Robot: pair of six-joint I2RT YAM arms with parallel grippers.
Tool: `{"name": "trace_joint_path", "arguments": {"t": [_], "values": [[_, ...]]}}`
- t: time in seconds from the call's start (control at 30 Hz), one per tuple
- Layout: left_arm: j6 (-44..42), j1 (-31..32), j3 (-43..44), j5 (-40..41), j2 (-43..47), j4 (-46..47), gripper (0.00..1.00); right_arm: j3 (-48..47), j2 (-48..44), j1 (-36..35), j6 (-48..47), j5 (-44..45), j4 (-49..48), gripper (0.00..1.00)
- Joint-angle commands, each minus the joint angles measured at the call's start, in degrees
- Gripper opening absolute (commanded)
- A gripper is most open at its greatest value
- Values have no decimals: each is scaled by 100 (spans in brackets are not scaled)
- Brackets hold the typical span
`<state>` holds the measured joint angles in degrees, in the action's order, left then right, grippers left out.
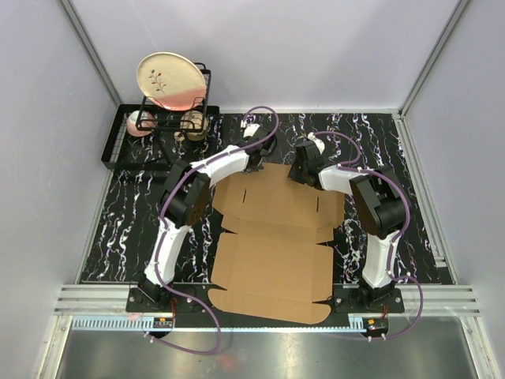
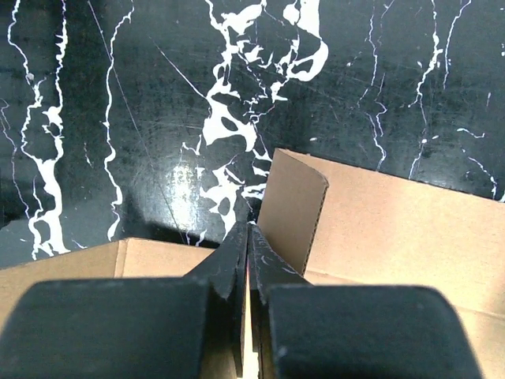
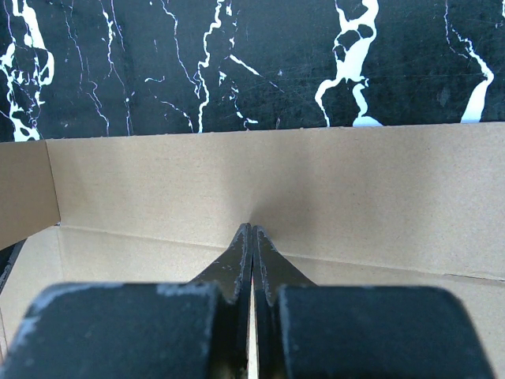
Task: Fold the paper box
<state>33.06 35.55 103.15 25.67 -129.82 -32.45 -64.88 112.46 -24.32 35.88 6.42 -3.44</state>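
Both arms bent at the elbows, reaching fwd over the flat brown die-cut cardboard box (image 1: 272, 260). Left gripper (image 2: 248, 230) & right gripper (image 3: 252, 229) clenched, nothing held, tips at its raised far flap.

Lab booth, plain white walls (image 1: 260, 47)

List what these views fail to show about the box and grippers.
- Top external: the far edge of the paper box, covered by both wrists.
- Left wrist: whether the left gripper touches the raised flap; the contact spot lies behind its tips.
- Right wrist: the right gripper hides the crease directly behind it.
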Motion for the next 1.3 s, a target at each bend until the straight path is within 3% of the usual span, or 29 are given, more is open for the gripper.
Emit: {"name": "trace_joint_path", "arguments": {"t": [0.0,0.07,0.1,0.2,0.3,0.4,0.5,0.63,0.73,0.77,0.83,1.0,1.13,1.27], "values": [[8,40,-354,306,804,229,4,160,171,15,-46,-9,388,0],[-10,13,-733,499,1421,431,17,151,144,15,-55,0,397,0],[-19,13,-1075,526,2033,502,32,143,118,15,-72,26,388,0],[-10,127,-1690,535,3124,485,52,125,83,23,-116,132,441,0],[34,610,-2349,965,4013,153,61,125,39,15,-125,176,467,0],[532,1137,-3384,1142,4804,-68,64,142,-31,15,-108,123,476,0],[1184,1305,-4369,949,5281,-165,62,151,-67,15,-99,114,485,0],[1458,1332,-5076,948,5222,-183,54,160,-93,15,-107,106,520,0],[1554,1332,-5182,1282,5011,-481,27,160,-93,15,-125,79,555,0],[1729,1332,-5200,1430,4993,-560,7,160,-84,15,-125,88,564,0],[1888,1323,-5279,1519,4993,-736,0,160,-84,15,-116,71,564,0],[2205,1148,-5542,1380,5019,-580,0,151,-58,15,-116,44,555,0],[2073,709,-6104,389,5045,263,4,221,-76,15,-99,26,529,0],[1959,558,-6246,0,5036,940,8,239,-102,15,-116,18,529,0]]}}
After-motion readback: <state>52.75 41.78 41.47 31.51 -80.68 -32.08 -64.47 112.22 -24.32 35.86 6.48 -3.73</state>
